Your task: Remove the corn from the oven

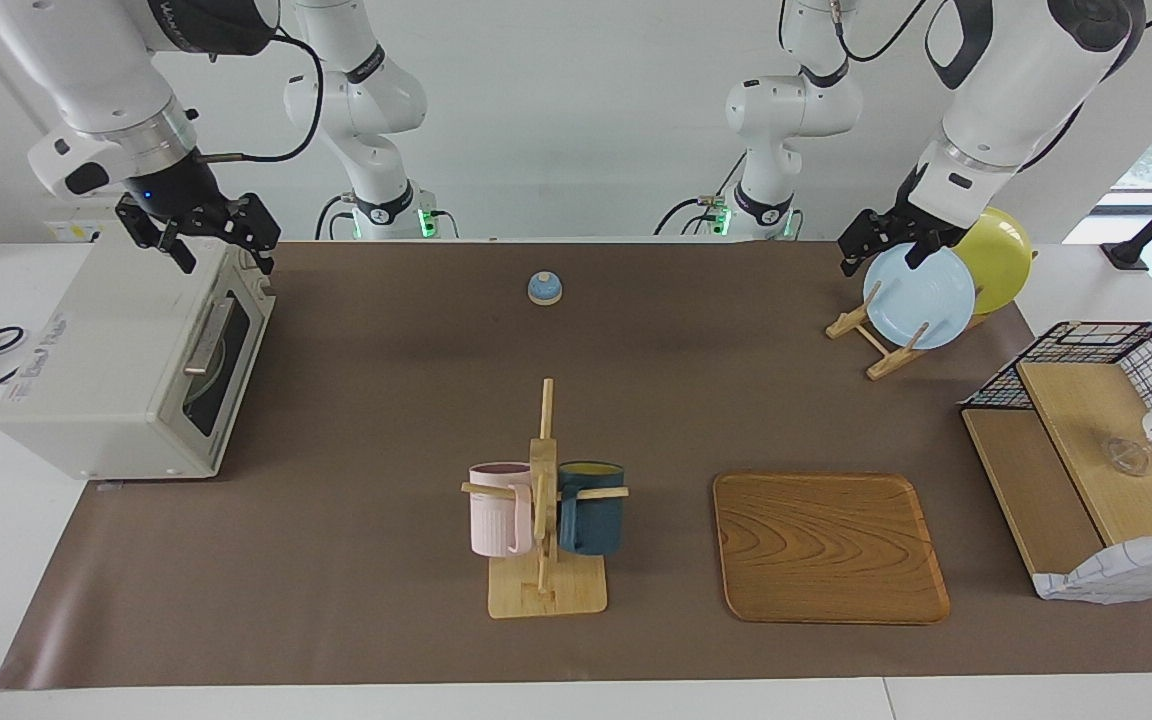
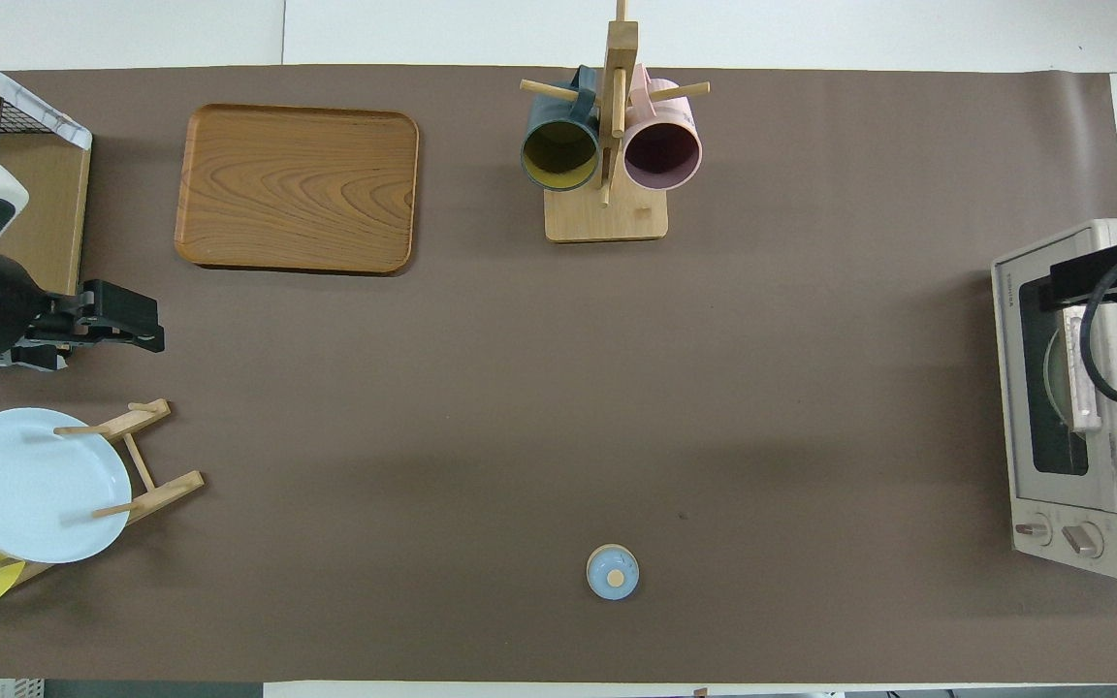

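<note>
Mug stand: at the table edge farthest from the robots, beside the wooden tray.
Oven: right arm's end, door shut.
Corn: not visible.
Right gripper: over the oven's top front edge, fingers apart.
Left gripper: waits over the table between the plate rack and the tray, fingers apart.

Bright, even light falls from above; soft shadows pool beside objects on the table, focus sharp.
</note>
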